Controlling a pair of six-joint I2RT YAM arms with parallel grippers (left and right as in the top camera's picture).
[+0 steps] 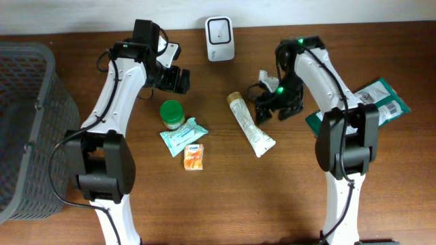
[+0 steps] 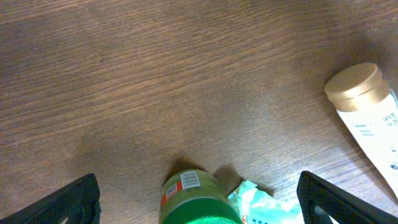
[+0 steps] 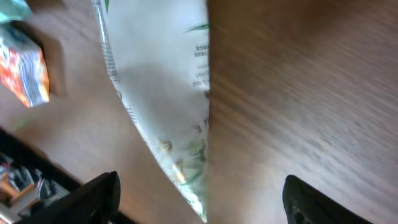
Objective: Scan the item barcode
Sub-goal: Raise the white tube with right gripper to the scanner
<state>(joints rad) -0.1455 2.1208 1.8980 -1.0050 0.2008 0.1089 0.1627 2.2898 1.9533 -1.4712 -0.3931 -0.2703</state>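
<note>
Nearest the arm bases lay a small orange box point(image 1: 194, 156) and a teal wipes packet point(image 1: 181, 137), with a green jar point(image 1: 172, 113) just beyond. The tube point(image 1: 251, 124), likely the item to scan, lay flat on the table point(image 1: 225, 204). The right gripper point(image 1: 274, 107) hovered beside it, jaws spread and gripping nothing. Farther off, the left gripper point(image 1: 174, 79) hung released and empty, perhaps keeping clear of the path to the scanner point(image 1: 220, 39) at the far edge.
</note>
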